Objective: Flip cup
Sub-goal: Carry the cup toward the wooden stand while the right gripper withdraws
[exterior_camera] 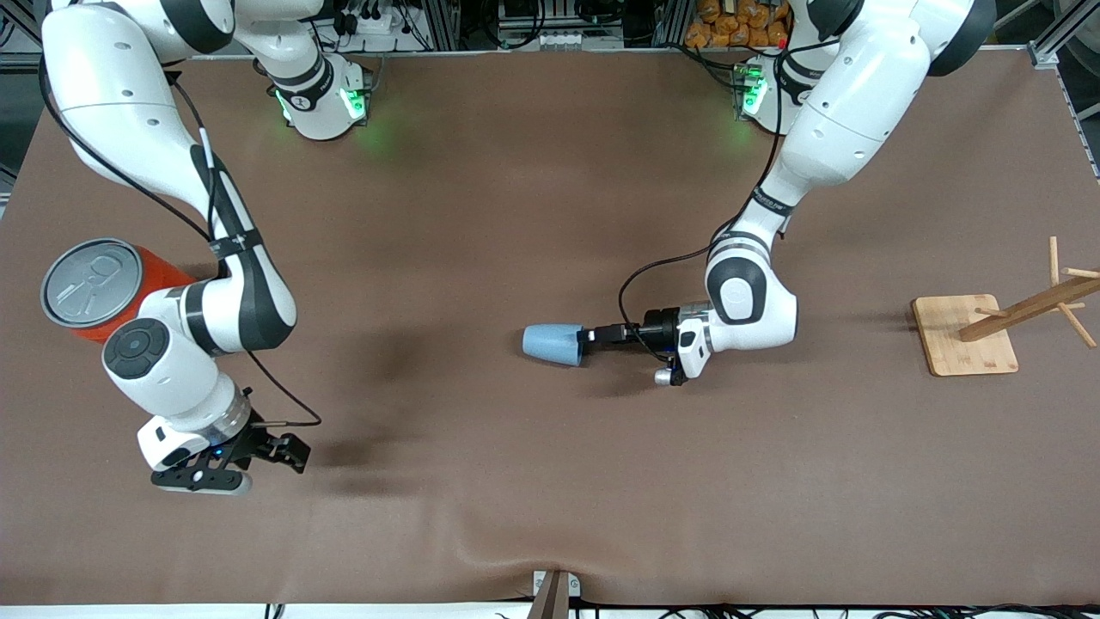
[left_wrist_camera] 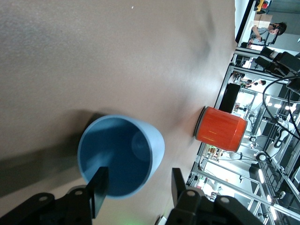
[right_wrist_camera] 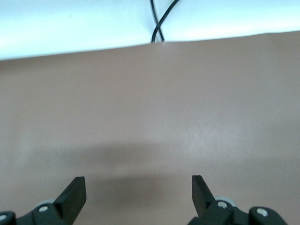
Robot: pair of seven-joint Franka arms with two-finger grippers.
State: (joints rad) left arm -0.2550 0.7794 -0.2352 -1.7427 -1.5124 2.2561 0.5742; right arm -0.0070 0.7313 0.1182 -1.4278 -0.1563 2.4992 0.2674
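The light-blue cup (exterior_camera: 554,344) lies on its side near the middle of the table, its mouth turned toward my left gripper (exterior_camera: 587,338). In the left wrist view I look into the cup's darker blue inside (left_wrist_camera: 117,157). My left gripper (left_wrist_camera: 138,180) is held level and open at the rim. One finger (left_wrist_camera: 97,190) is in front of the cup's mouth and the other finger (left_wrist_camera: 178,183) is outside the wall. My right gripper (exterior_camera: 258,456) is open and empty, low over the table at the right arm's end, and it is moving; it also shows in the right wrist view (right_wrist_camera: 138,190).
A large orange can (exterior_camera: 94,288) with a grey lid stands at the right arm's end, partly hidden by the right arm; it also shows in the left wrist view (left_wrist_camera: 220,129). A wooden peg rack (exterior_camera: 971,331) stands at the left arm's end.
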